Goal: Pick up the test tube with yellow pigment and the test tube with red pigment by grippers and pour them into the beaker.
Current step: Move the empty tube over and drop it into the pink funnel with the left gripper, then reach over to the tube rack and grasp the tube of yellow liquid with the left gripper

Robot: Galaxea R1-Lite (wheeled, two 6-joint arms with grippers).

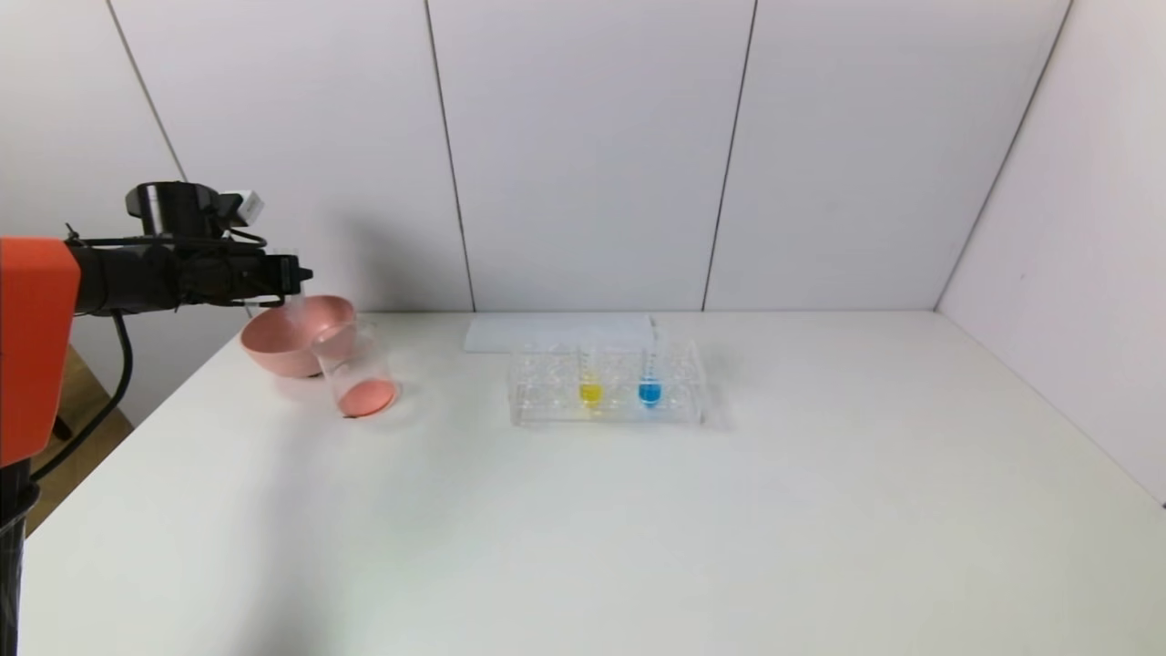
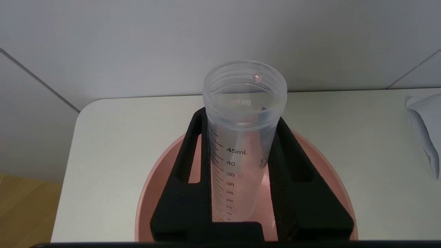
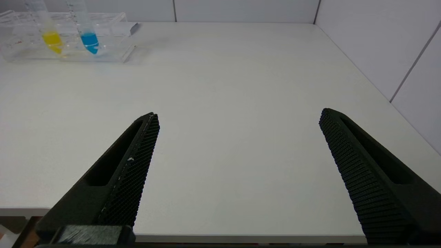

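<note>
The slim clear graduated test tube with red pigment (image 2: 243, 144) is clamped between my left gripper (image 2: 241, 162) fingers above the round pink plastic bowl (image 1: 291, 339). It looks emptied, apart from a pink droplet at its rim. The small clear straight-sided beaker (image 1: 357, 372) beside the bowl holds pinkish-red liquid, so I judge the red pour done. The test tube with yellow pigment (image 1: 590, 383) waits in the clear plastic rack (image 1: 547, 405) beside a blue-tipped tube (image 1: 649, 383); my right gripper (image 3: 237, 151), fingers wide apart, holds nothing.
</note>
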